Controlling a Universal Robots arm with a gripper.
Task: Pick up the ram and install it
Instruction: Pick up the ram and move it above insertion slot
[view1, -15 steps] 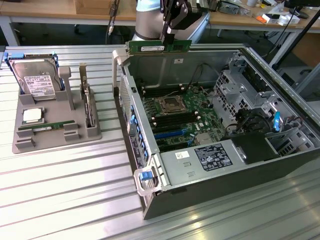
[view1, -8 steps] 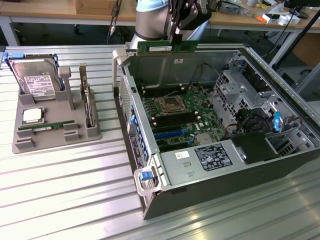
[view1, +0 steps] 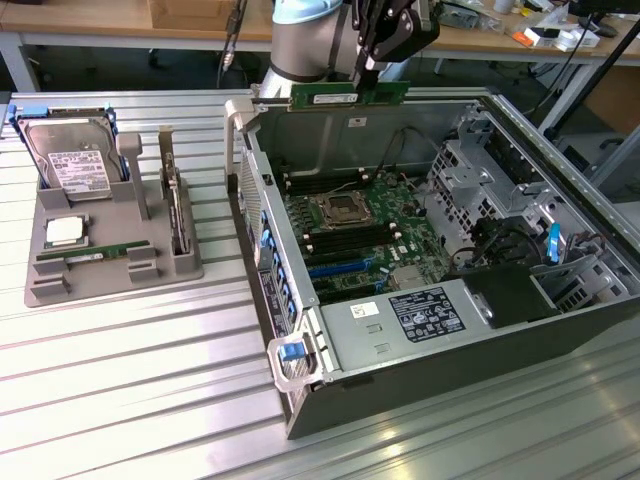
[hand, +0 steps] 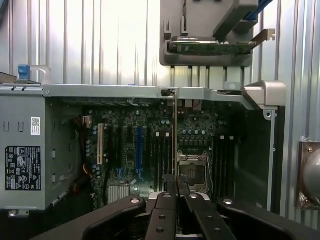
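The ram (view1: 325, 96) is clamped between the nearly closed fingers of the end effector (view1: 367, 80). It is held level above the open computer case (view1: 450, 365), clear of the motherboard (view1: 350, 240). A grey parts holder (view1: 110, 255) is set on the worktop (view1: 130, 400) beside the case.

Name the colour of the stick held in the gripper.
The stick is green, best seen in the exterior view.

Green ram (view1: 349, 95), green motherboard (view1: 362, 238), grey tray (view1: 112, 258), silver ribbed table (view1: 120, 400).
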